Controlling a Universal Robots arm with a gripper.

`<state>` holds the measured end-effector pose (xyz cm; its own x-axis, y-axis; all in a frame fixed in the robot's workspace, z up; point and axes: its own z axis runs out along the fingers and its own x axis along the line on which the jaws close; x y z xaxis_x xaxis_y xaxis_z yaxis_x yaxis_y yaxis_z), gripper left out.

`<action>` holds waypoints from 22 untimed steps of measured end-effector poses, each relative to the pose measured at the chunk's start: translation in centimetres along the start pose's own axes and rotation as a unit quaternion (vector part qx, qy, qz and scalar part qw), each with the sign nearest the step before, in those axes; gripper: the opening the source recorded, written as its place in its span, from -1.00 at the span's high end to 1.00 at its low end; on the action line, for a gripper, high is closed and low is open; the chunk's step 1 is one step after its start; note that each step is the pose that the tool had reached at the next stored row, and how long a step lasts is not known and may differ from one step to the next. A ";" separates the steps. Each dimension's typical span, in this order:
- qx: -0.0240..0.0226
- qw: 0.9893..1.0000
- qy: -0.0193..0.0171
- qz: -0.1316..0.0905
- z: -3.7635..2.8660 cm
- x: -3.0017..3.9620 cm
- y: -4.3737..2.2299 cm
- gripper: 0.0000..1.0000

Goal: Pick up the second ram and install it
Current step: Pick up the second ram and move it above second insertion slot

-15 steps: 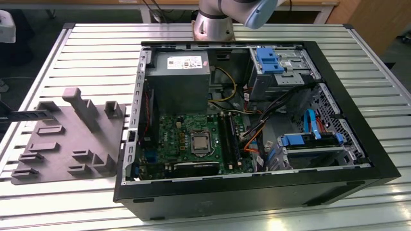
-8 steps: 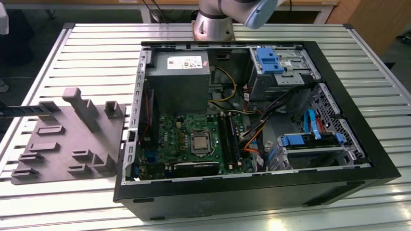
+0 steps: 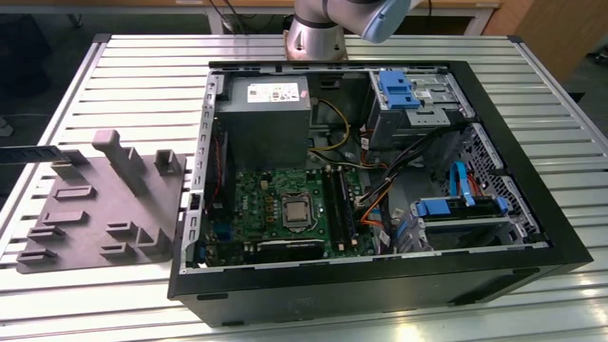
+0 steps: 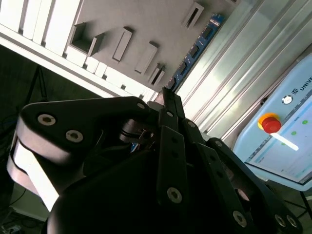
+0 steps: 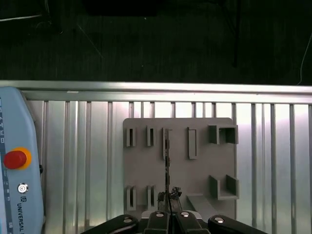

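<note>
Gripper (image 5: 168, 196) was clamped on the second ram (image 5: 167, 161), jaws pinched together on one end of the stick. In the first wrist view the stick was seen edge-on, a thin dark line running out from the jaws over the grey tray (image 5: 197, 178). Couldn't tell whether it was clear of the tray's slot or touching it.

In the second wrist view the black linkages of the gripper (image 4: 165, 95) hid most of the scene. The ram (image 4: 197, 48) stuck out past them w/ a bluish edge, beside the tray (image 4: 146, 22). A teach pendant (image 4: 282, 131) lay on the slats nearby, partly cut off.

In the exterior view the ram (image 3: 28, 153) showed as a dark bar at the tabletop (image 3: 142, 64) edge on the exterior view's left. It lay level by the tray's (image 3: 95, 228) corner and was cut off by the frame. The open PC case (image 3: 380, 292) sat mid-table, well apart from the ram. Its motherboard (image 3: 266, 206) was visible, but the mem slots (image 3: 337, 206) were too dark to say if any held a stick. The arm base (image 3: 318, 35) stood at the far edge, top cut off.
</note>
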<state>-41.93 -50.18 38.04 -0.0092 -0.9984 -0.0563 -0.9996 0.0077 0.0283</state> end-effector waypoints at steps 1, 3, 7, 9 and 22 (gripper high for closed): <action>0.000 1.000 0.000 0.000 -0.17 0.00 0.01 0.77; 0.000 1.000 0.000 0.000 -0.45 -0.02 0.05 0.77; 0.002 1.000 0.000 0.000 -1.05 -0.06 0.17 0.77; 0.002 1.000 -0.001 0.000 -1.43 -0.08 0.19 0.77; 0.004 1.000 -0.003 0.000 -3.94 -0.23 0.35 0.77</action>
<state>-42.16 -50.17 42.00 -0.0087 -0.9981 -0.0615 -0.9998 0.0075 0.0203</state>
